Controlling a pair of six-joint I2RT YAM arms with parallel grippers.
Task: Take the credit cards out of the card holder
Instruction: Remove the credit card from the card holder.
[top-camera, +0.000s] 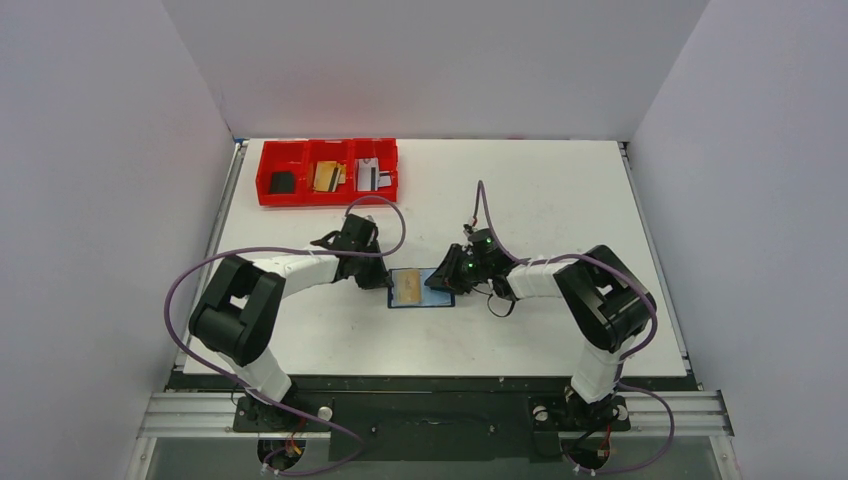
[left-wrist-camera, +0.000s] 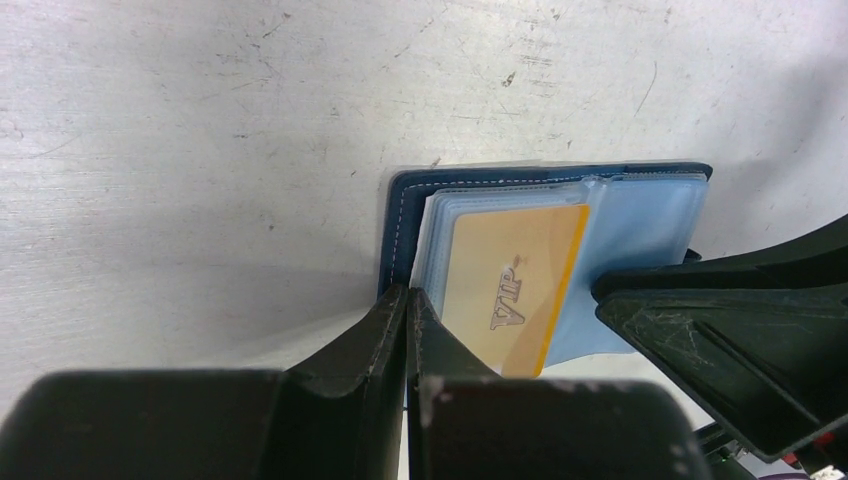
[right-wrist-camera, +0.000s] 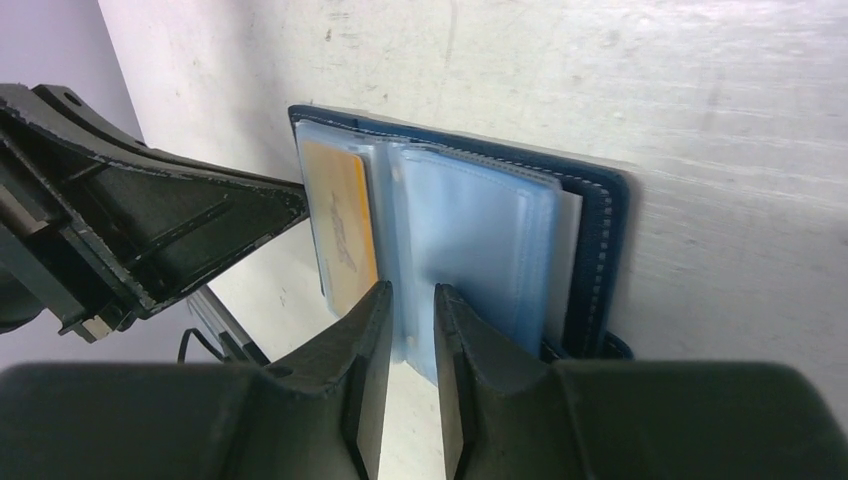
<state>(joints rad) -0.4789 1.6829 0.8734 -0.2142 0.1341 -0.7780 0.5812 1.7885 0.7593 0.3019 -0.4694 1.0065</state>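
1 VIP card (left-wrist-camera: 510, 285), tan-gold with a yellow stripe down one long edge, sits inside a clear sleeve of the holder (right-wrist-camera: 603, 250). The holder lies opened flat near the middle of the worktop (top-camera: 540, 200), between the 2 arms. Seen from above, its long axis runs left to right, slightly skewed. The card occupies the left half, with its long axis running near to far. Which way the sleeve mouth faces cannot be told.

The stack of sleeves (right-wrist-camera: 470, 240) on the right half appears empty.

The left fingers (left-wrist-camera: 380, 345) are clenched together with nothing visible between them. Their tips are at the holder's left edge, just beside the card's corner, apparently pinning the cover. The right fingers (right-wrist-camera: 365, 350) stand slightly parted over the sleeves near the fold and grasp nothing that can be made out.

Judgement: the step in hand is extraction of this card. To do it well, the left fingers should hold the cover down throughout. The right fingers should nip the card's exposed edge only, not the plastic leaf. The pull should be low and straight along the sleeve mouth's direction. A skewed pull would likely drag the whole holder or buckle the sleeve.

The red tray (top-camera: 330, 198) stands at the far left of the worktop, well apart from the holder. Its 3 compartments hold a black card (top-camera: 283, 181), some tan-gold cards (top-camera: 324, 177) and some silvery cards (top-camera: 371, 176).
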